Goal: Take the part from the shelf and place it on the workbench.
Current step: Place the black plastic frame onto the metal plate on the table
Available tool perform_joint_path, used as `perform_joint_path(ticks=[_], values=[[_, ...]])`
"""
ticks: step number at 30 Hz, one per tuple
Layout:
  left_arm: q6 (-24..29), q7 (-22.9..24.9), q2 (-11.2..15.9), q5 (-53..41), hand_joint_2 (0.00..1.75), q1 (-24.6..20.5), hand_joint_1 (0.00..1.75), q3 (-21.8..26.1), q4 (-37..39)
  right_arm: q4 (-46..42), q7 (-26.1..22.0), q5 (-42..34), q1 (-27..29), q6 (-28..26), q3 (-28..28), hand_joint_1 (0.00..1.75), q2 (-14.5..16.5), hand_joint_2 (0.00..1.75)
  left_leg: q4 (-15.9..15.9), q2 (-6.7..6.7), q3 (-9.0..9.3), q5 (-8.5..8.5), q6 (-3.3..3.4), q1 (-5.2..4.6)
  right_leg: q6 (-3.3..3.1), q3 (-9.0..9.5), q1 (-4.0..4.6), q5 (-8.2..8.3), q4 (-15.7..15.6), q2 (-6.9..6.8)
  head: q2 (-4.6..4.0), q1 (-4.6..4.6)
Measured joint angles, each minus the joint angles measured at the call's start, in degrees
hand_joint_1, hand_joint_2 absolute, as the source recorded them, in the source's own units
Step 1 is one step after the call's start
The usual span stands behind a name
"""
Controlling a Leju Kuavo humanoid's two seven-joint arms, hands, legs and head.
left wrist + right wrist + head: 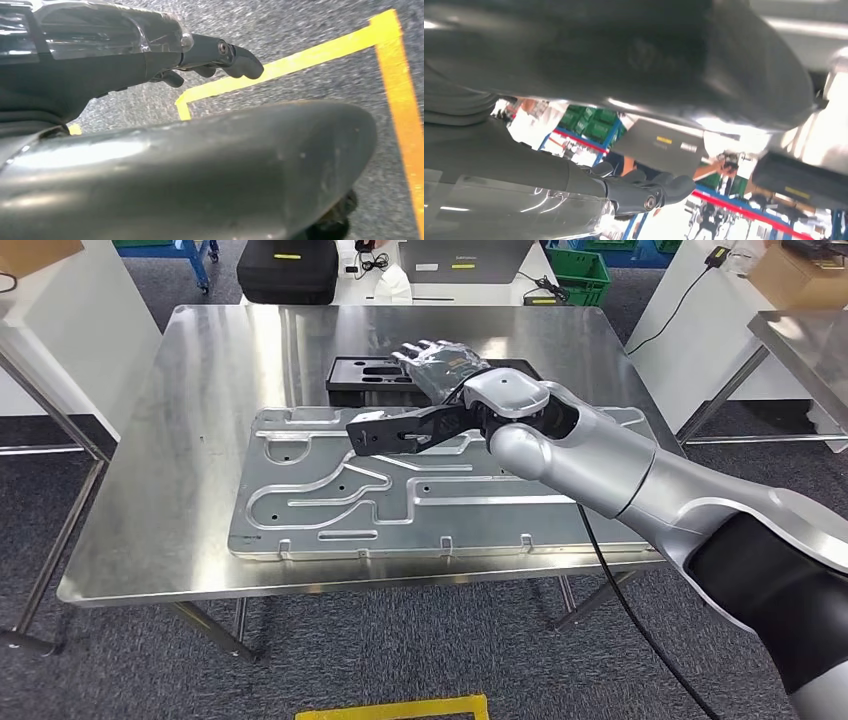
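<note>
The black moulded part (365,373) lies flat on the steel workbench (200,390), just behind a large grooved aluminium plate (330,500). My right arm reaches over the plate. My right hand (440,365) hovers over the part's middle with its fingers stretched out and apart. In the right wrist view the right hand (574,200) holds nothing, and the room shows between its thumb and fingers. My left hand (150,55) hangs over grey floor with its fingers loosely extended and nothing in them.
Beyond the workbench stand a black case (288,270), a grey laptop (465,260) and a green crate (580,275). Another steel table (800,340) is at the right. Yellow tape (400,708) marks the floor in front. A person's arm (709,170) shows far off.
</note>
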Motion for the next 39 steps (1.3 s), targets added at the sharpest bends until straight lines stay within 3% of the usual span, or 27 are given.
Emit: perform_joint_path(ticks=[2, 3, 5, 7, 9, 10, 13, 14, 15, 16, 18, 20, 21, 23, 24, 25, 28, 29, 30, 32, 34, 36, 37, 39], values=[[-0.20, 0.00, 0.27, 0.00, 0.00, 0.00, 0.00, 0.00, 0.04, 0.01, 0.08, -0.17, 0.36, -0.17, -0.03, 0.00, -0.04, 0.00, 0.05, 0.00, -2.67, 2.18, 0.04, -0.39, -0.74, 2.87, 0.18, -1.02, 2.32, 0.16, 0.00, 0.90], [-0.24, 0.00, 0.29, -0.01, 0.00, 0.00, 0.00, 0.00, 0.05, -0.02, 0.11, -0.20, 0.33, -0.25, -0.09, 0.00, -0.03, 0.00, 0.05, 0.06, -3.51, 2.93, -0.05, -0.56, -1.59, 6.06, 0.51, 0.18, -1.48, 0.28, 0.00, 1.24], [-0.26, 0.00, 0.21, -0.01, 0.00, -0.02, 0.00, 0.00, 0.06, -0.20, 0.15, -0.20, 0.02, -0.37, -0.36, 0.00, -0.01, 0.00, -0.09, 0.20, -4.19, 4.02, -0.44, -0.62, -2.83, 10.92, 1.16, 0.07, -8.99, 0.40, 0.00, 1.36], [-0.28, 0.00, 0.14, -0.01, 0.00, 0.00, 0.00, 0.00, 0.07, -0.37, 0.19, -0.21, -0.10, -0.49, -0.56, 0.00, -0.01, 0.00, -0.65, 0.38, -4.45, 5.28, -1.14, -0.37, -3.35, 12.24, 1.63, -0.02, -12.08, 0.38, 0.00, 1.46], [-0.33, 0.01, 0.15, -0.01, 0.00, 0.04, 0.00, 0.00, 0.08, -0.42, 0.20, -0.22, -0.04, -0.54, -0.54, 0.00, 0.00, 0.00, -0.89, 0.38, -4.92, 5.31, -1.71, -0.27, -3.66, 11.85, 1.51, 1.76, -13.34, 0.05, 0.00, 1.64], [-0.36, 0.01, 0.15, 0.00, 0.00, 0.07, 0.00, 0.00, 0.08, -0.44, 0.20, -0.23, -0.01, -0.54, -0.51, 0.00, 0.04, 0.00, -0.03, 0.29, -5.43, 3.84, -1.93, -0.34, -3.86, 11.45, 1.35, 2.82, -14.01, -0.15, 0.00, 1.47], [-0.37, 0.01, 0.29, 0.00, 0.00, 0.08, 0.00, 0.00, 0.11, -0.48, 0.30, -0.25, 0.18, -0.55, -0.46, 0.00, 0.10, 0.00, 8.44, 0.12, -7.68, -3.97, -2.68, -0.24, -4.09, 9.12, 1.17, 5.26, -14.43, -0.45, 0.00, 0.48], [-0.37, 0.01, 0.37, -0.01, 0.00, 0.09, 0.00, 0.00, 0.12, -0.46, 0.34, -0.25, 0.33, -0.55, -0.44, 0.00, 0.10, 0.00, 11.63, 0.12, -8.09, -5.12, -2.96, -0.10, -4.02, 8.09, 1.17, 5.87, -14.18, -0.49, 0.00, 0.31], [-0.37, 0.01, 0.46, -0.01, 0.00, 0.08, 0.00, 0.00, 0.13, -0.44, 0.38, -0.25, 0.50, -0.55, -0.42, 0.00, 0.12, 0.00, 13.67, 0.13, -7.93, -4.90, -3.21, 0.03, -3.92, 6.98, 1.13, 6.46, -13.83, -0.51, 0.00, 0.16], [-0.37, 0.01, 0.52, -0.01, 0.00, 0.08, 0.00, 0.00, 0.14, -0.44, 0.38, -0.25, 0.64, -0.55, -0.41, 0.00, 0.13, 0.00, 14.02, 0.15, -6.95, -3.62, -3.44, 0.14, -3.74, 5.84, 1.04, 6.97, -13.36, -0.51, 0.00, 0.07], [-0.37, 0.01, 0.59, -0.01, 0.00, 0.03, 0.00, 0.00, 0.15, -0.46, 0.38, -0.25, 0.70, -0.55, -0.44, 0.00, 0.14, 0.00, 9.51, 0.29, -2.45, -1.38, -3.90, 0.39, -3.22, 3.65, 0.78, 7.69, -11.98, -0.51, 0.00, -0.11], [-0.37, 0.00, 0.62, -0.02, 0.00, -0.04, 0.00, 0.00, 0.16, -0.54, 0.57, -0.51, 0.58, -0.57, -0.61, 0.00, 0.07, 0.00, 2.94, 0.28, 2.40, -2.57, -3.73, 0.40, -2.63, 1.97, 0.75, 8.09, -10.34, -0.49, 0.00, -0.36], [-0.37, 0.00, 0.64, -0.04, 0.00, -0.07, 0.00, 0.00, 0.17, -0.58, 0.80, -0.81, 0.55, -0.63, -0.73, 0.00, 0.04, 0.00, 1.03, 0.24, 3.61, -3.53, -3.36, 0.30, -2.35, 1.52, 0.78, 8.36, -9.82, -0.47, 0.00, -0.45], [-0.37, 0.02, 0.68, -0.13, 0.00, -0.05, 0.00, 0.00, 0.17, -0.61, 1.40, -1.42, 0.71, -0.92, -0.93, 0.00, -0.01, 0.00, 0.39, 0.16, 3.54, -3.42, -2.18, 0.15, -1.78, 1.17, 0.69, 9.06, -9.62, -0.47, 0.00, -0.41], [-0.37, 0.05, 0.71, -0.19, 0.00, -0.06, 0.00, 0.00, 0.18, -0.58, 1.63, -1.67, 0.83, -1.13, -0.98, 0.00, -0.07, 0.00, 0.34, 0.15, 3.15, -2.86, -1.65, 0.17, -1.44, 0.93, 0.59, 8.69, -9.39, -0.38, 0.00, -0.47], [-0.38, 0.13, 0.73, -0.24, 0.00, -0.08, 0.00, 0.00, 0.19, -0.57, 1.79, -1.87, 0.94, -1.31, -1.04, 0.00, -0.16, 0.00, 0.25, 0.14, 2.56, -2.18, -1.13, 0.26, -1.04, 0.56, 0.45, 7.23, -8.43, -0.28, 0.00, -0.40], [-0.47, 0.53, 0.83, -0.29, 0.00, -0.11, 0.00, -0.01, 0.20, -0.55, 1.92, -2.51, 1.14, -1.84, -1.45, 0.00, -0.51, 0.00, 0.21, -0.01, 0.08, 0.05, -0.38, 0.31, 0.02, -0.89, 0.07, -1.41, 0.13, -0.03, 0.00, 0.13], [-0.50, 0.65, 0.86, -0.29, 0.00, -0.08, 0.00, -0.01, 0.20, -0.56, 1.92, -2.59, 1.24, -2.02, -1.56, 0.00, -0.55, 0.00, 0.24, -0.03, -0.85, 0.77, -0.36, 0.27, 0.15, -1.04, 0.01, -3.22, 3.43, -0.02, 0.00, 0.32], [-0.52, 0.72, 0.91, -0.29, 0.00, -0.06, 0.00, -0.01, 0.20, -0.56, 1.94, -2.56, 1.35, -2.15, -1.61, 0.00, -0.55, 0.00, 0.27, 0.00, -1.81, 1.49, -0.37, 0.23, 0.15, -0.74, 0.00, -3.62, 5.61, -0.02, 0.00, 0.56], [-0.52, 0.89, 0.94, -0.29, 0.00, -0.07, 0.00, 0.00, 0.20, -0.58, 2.03, -2.01, 1.47, -2.20, -1.70, 0.00, -0.55, 0.00, 0.31, 0.11, -3.70, 2.97, -0.49, 0.11, -0.25, 1.91, 0.07, -1.36, 5.00, 0.01, 0.00, 1.19], [-0.52, 1.04, 0.90, -0.28, 0.00, -0.17, 0.00, 0.00, 0.19, -0.58, 2.08, -0.99, 1.12, -2.20, -1.92, 0.00, -0.52, 0.00, 0.31, 0.23, -5.10, 4.31, -0.76, -0.03, -1.21, 7.66, 0.41, 0.17, -2.06, 0.19, 0.00, 1.70], [-0.54, 1.11, 0.81, -0.25, 0.00, -0.38, 0.00, 0.00, 0.18, -0.54, 1.80, -0.08, 0.25, -2.23, -2.21, 0.00, -0.35, 0.00, 0.07, 0.48, -5.83, 5.65, -1.27, -0.04, -2.04, 12.56, 0.86, -0.93, -9.52, 0.41, 0.00, 1.86], [-0.56, 1.16, 0.77, -0.23, 0.00, -0.51, 0.00, 0.00, 0.17, -0.49, 1.61, 0.23, -0.14, -2.20, -2.29, 0.00, -0.24, 0.00, -0.26, 0.64, -5.97, 6.38, -1.60, 0.02, -2.33, 13.53, 1.09, -1.34, -11.47, 0.47, 0.00, 1.89], [-0.71, 1.31, 0.77, -0.19, 0.00, -0.64, 0.00, 0.00, 0.17, -0.34, 1.22, 0.79, -0.44, -2.06, -2.26, 0.00, 0.05, 0.00, -1.07, 0.84, -6.17, 7.35, -2.27, 0.13, -2.71, 13.13, 1.19, -0.14, -12.60, 0.31, 0.00, 1.84]])
